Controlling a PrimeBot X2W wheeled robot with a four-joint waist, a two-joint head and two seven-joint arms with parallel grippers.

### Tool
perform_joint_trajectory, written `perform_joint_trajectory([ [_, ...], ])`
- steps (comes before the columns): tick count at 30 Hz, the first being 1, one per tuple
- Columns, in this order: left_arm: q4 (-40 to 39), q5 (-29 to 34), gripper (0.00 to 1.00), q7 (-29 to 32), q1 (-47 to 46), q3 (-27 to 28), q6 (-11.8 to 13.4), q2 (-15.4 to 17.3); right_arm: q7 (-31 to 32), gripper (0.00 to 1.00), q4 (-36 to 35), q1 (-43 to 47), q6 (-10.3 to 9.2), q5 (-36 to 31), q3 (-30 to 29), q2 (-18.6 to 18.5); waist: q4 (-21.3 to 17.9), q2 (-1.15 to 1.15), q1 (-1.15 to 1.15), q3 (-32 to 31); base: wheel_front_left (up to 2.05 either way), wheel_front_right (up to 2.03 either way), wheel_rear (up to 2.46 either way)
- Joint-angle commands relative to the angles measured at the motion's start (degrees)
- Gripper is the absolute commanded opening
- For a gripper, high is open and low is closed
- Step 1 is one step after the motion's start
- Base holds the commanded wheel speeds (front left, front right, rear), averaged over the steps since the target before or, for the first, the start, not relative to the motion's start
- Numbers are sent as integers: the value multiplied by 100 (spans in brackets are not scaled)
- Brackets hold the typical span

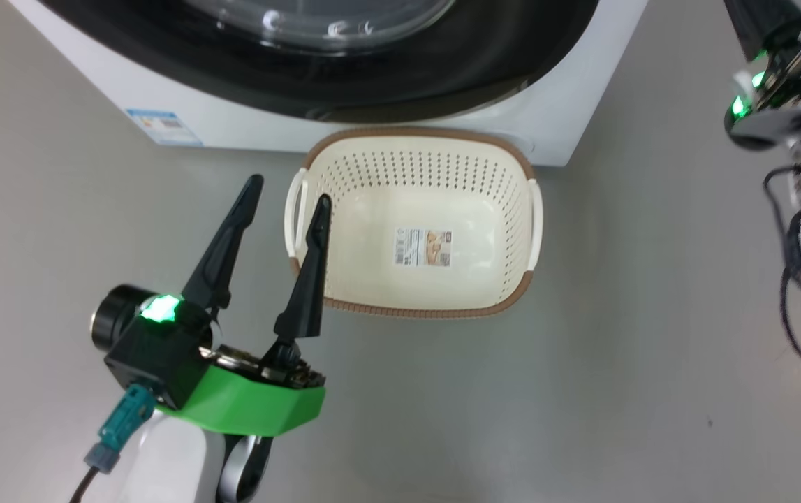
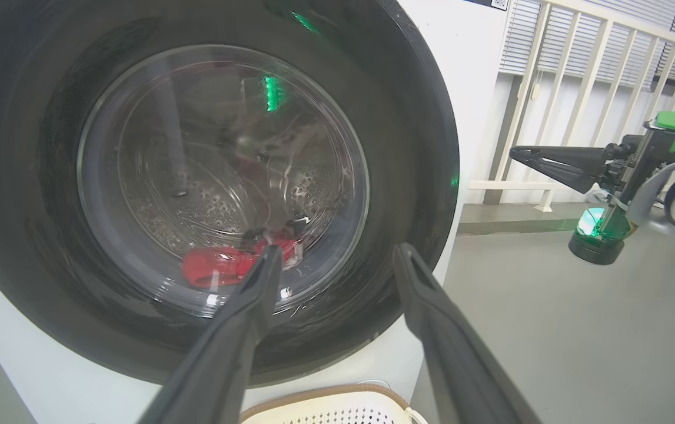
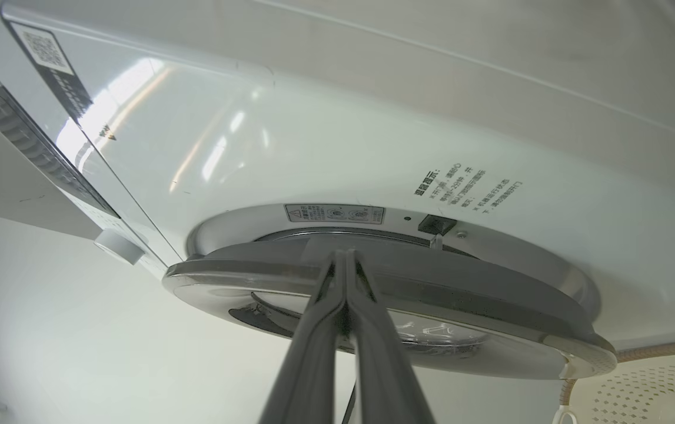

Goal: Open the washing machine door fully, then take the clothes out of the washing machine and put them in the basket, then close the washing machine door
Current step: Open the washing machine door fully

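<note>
Red clothes lay at the bottom of the drum, seen through the glass of the washing machine door, with the job judged to be at its first step. From the right wrist, the door stood only a little off the face of the washing machine, and a latch slot showed in the gap. The right hand, fingers pressed together on nothing, had its tips at the door's edge. The left hand hung spread wide and empty near the left side of the basket. The basket sat bare on the floor, close against the machine's foot. Opening the door fully, unloading and closing were all yet to be done, it appeared. The smooth, pale grey floor ran to a white railing with slatted blinds behind it.
</note>
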Motion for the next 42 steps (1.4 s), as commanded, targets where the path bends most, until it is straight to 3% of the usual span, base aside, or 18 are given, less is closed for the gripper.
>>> perform_joint_trajectory([
  [1, -209, -64, 100, -27, -158, 127, 54, 102, 213, 0, -44, -269, 5, 115, 44, -57, 131, 0, 0, 234, 0, 0, 0],
  [14, -288, -50, 100, -27, -335, -151, 209, 102, 1126, 0, 776, -1383, 5, 198, 363, -339, 350, 0, 0, 717, 0, 0, 0],
  [24, -270, -52, 100, -27, -421, -234, 283, 102, 1367, 0, 1249, -1951, 5, 67, 575, -352, 511, 0, 0, 853, 0, 0, 0],
  [42, -192, -140, 100, -27, -457, -214, 319, 102, 1872, 0, 1440, -2107, 5, 53, 774, -279, 487, 0, 0, 911, 0, 0, 0],
])
